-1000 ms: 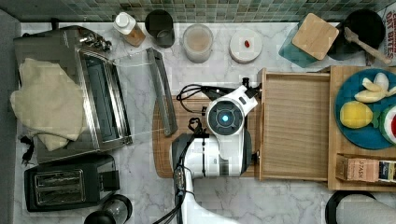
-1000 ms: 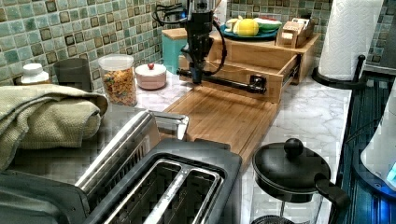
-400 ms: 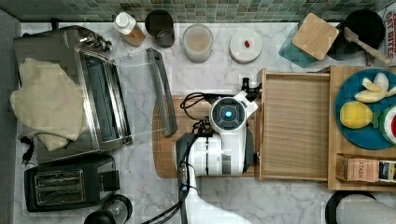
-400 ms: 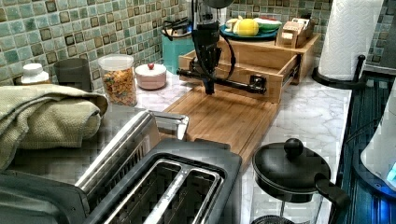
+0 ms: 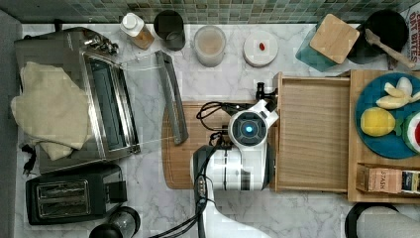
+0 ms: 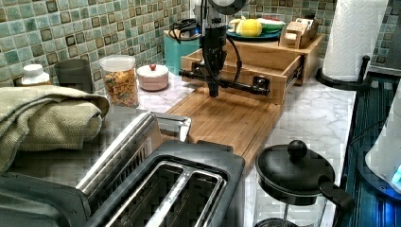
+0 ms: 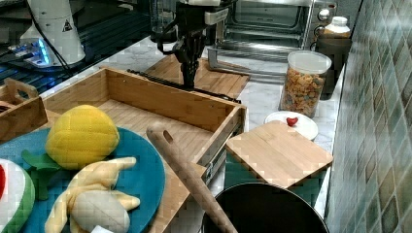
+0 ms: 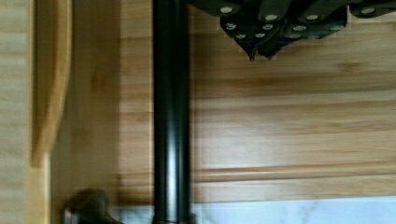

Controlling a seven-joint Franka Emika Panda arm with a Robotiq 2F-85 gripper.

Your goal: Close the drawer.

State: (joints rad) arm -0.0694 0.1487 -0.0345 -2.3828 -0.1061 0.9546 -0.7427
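**Four cameras around one kitchen counter**

The top view looks straight down on the whole counter, with the tiled wall (image 5: 237, 10) along its upper edge. The left view sits low beside the toaster (image 6: 165, 189) and faces along the counter toward the drawer (image 6: 265, 61) at the far end. The right view looks back the opposite way from just above the blue plate (image 7: 141, 179), with the toaster oven (image 7: 272, 19) far off. The wrist view looks down from very close onto the black handle (image 8: 172, 116) and bamboo. The drawer and cutting board (image 5: 185, 163) appear in all three off-arm views.
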